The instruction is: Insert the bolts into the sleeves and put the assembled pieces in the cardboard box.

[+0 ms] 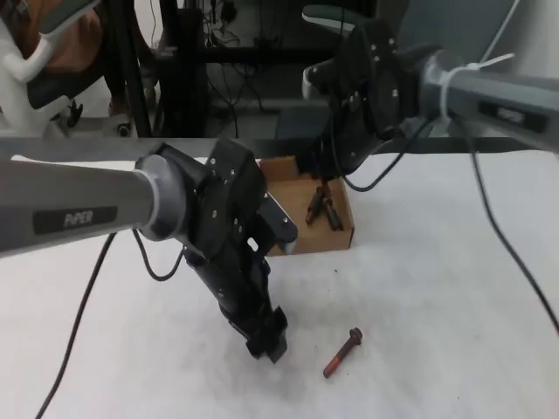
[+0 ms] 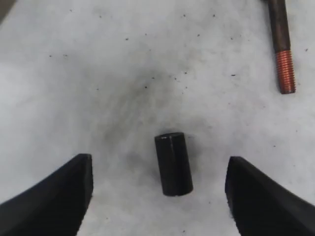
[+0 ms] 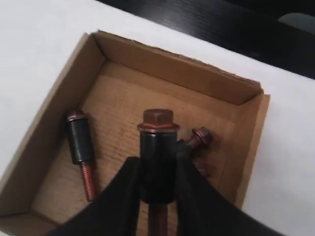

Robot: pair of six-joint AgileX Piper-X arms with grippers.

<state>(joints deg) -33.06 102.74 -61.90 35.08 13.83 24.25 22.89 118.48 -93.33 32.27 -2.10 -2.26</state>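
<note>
Right hand hangs over the cardboard box, clamped on an assembled bolt-and-sleeve. Another assembled piece lies inside the box. Outside the box, on its near side, left hand is spread wide astride a black sleeve on the worktop, loose bolt nearby.

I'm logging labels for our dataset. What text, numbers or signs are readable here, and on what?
Dark label on the left arm's grey tube: maker's mark, left unquoted.
Dark label on the right arm's grey tube: too blurred to read.
Brown cardboard box: no print visible.
</note>
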